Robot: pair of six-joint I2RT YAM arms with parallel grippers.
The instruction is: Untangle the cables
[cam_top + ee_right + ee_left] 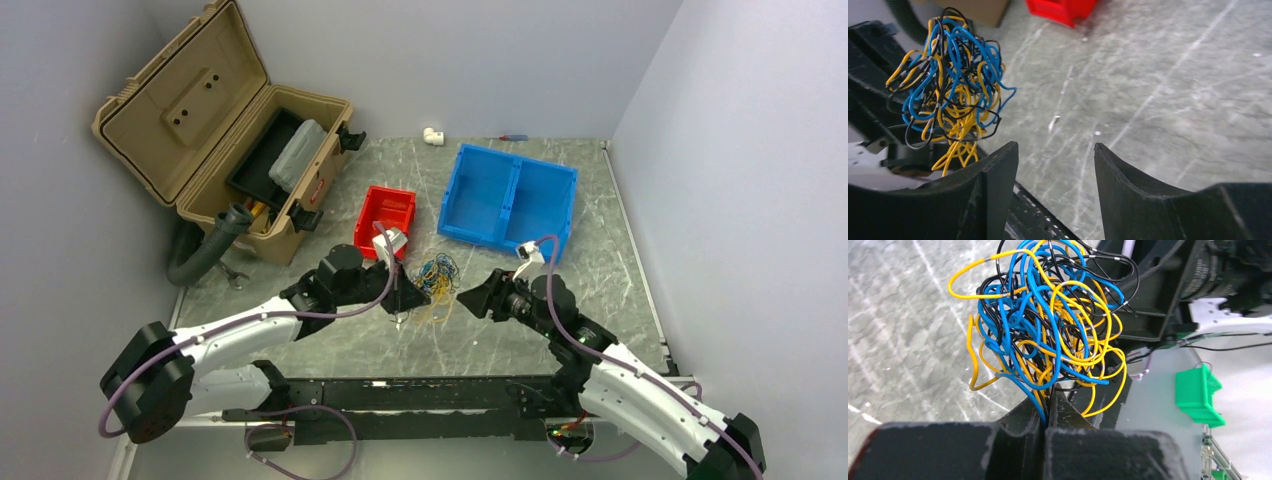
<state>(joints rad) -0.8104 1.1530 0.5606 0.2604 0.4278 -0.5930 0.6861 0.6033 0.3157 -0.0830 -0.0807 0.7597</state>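
The cables [437, 277] are a tangled ball of thin blue, yellow and black wires near the middle of the table. My left gripper [424, 296] is shut on the ball's lower strands. In the left wrist view the cables [1048, 325] rise from between the closed jaws of that gripper [1049, 390]. My right gripper [466, 297] is open and empty, just right of the ball. In the right wrist view the cables [948, 85] hang at upper left, apart from the spread right gripper [1054, 146].
A red bin [387, 217] and a blue two-part bin [508, 199] stand behind the cables. An open tan toolbox [225, 135] is at the back left with a grey hose [205, 250]. A white fitting [433, 136] lies at the far edge.
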